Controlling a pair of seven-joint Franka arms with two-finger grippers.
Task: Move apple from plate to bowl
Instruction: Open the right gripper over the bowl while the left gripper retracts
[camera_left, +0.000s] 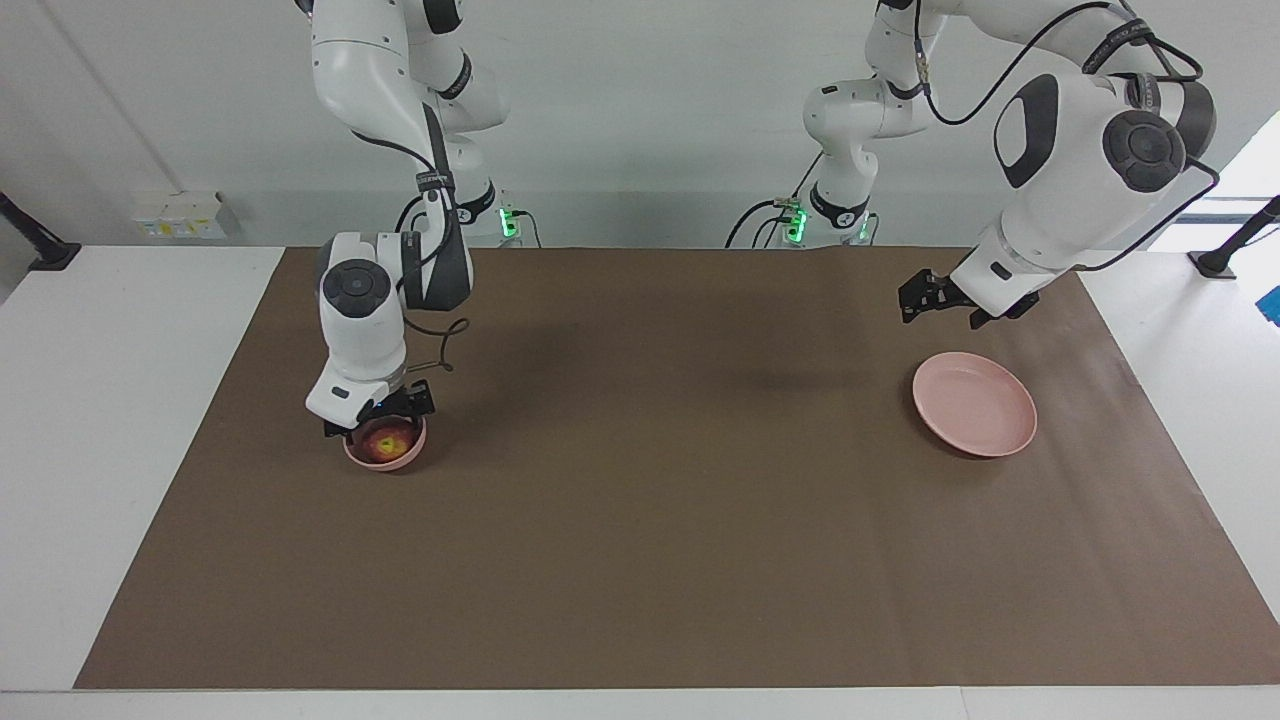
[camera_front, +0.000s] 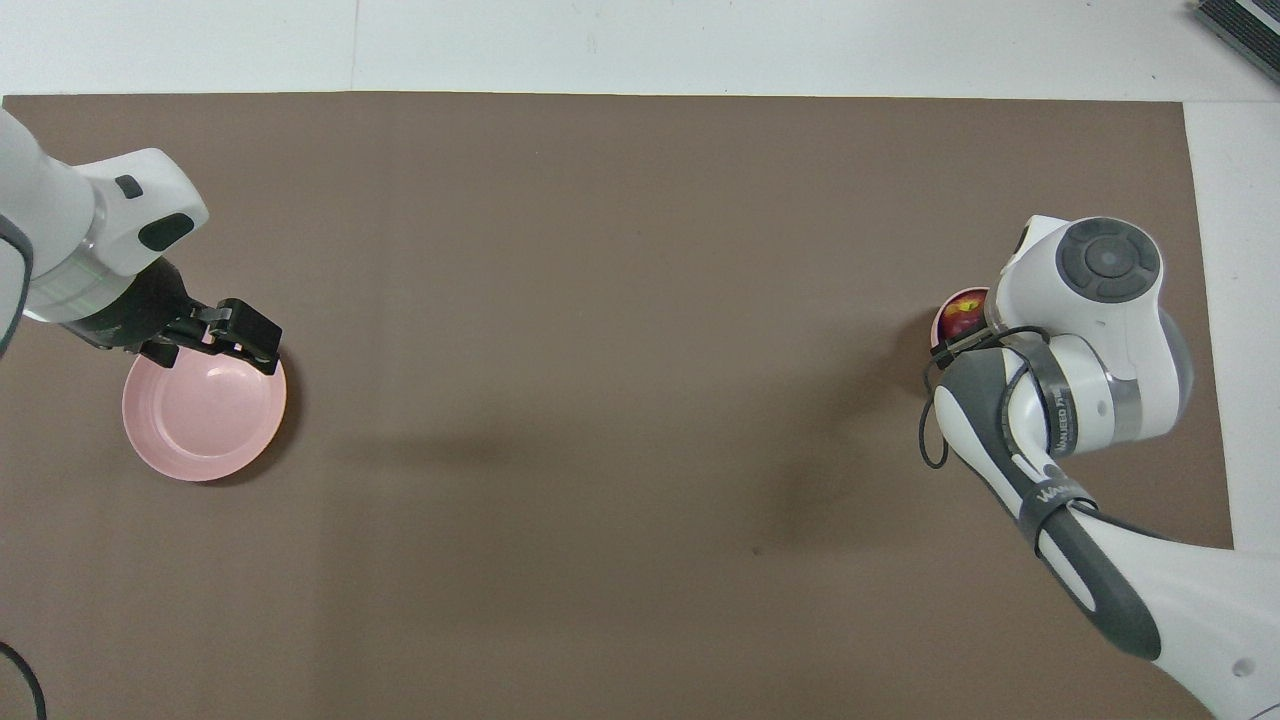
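The dark red apple with a yellowish patch lies in the small deep pink bowl toward the right arm's end of the table. My right gripper hangs just over the apple, fingers open and off the fruit. From overhead the right wrist covers most of the bowl, and only part of the apple shows. The flat pink plate sits bare toward the left arm's end. My left gripper is up in the air over the plate's rim, open and holding nothing.
A brown mat covers the table, with white table surface showing past both of its ends. Cables and green-lit sockets sit at the arms' bases.
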